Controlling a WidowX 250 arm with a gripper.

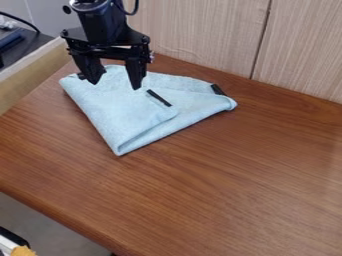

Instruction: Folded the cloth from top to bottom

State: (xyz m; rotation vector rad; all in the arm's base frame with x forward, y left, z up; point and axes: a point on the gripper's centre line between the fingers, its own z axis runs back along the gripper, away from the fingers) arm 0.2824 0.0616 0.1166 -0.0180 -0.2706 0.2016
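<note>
My black gripper (115, 85) hangs at the upper left over the back part of the light blue cloth (123, 110), its two fingers spread apart with nothing seen between them. The cloth lies folded on the brown table, roughly a triangle with one corner pointing to the front and another to the right. A flap lies over its middle, and layered edges show along the front right side. One black strip (159, 98) is on the cloth near its middle, another black strip (218, 89) near its right corner. Whether the fingertips touch the cloth I cannot tell.
The wooden table (220, 185) extends to the front and right of the cloth. Behind it stands a pale wood-grain wall panel (200, 37). Along the left runs a light wooden ledge (30, 72) with dark items beyond it. The table's front edge slopes across the lower left.
</note>
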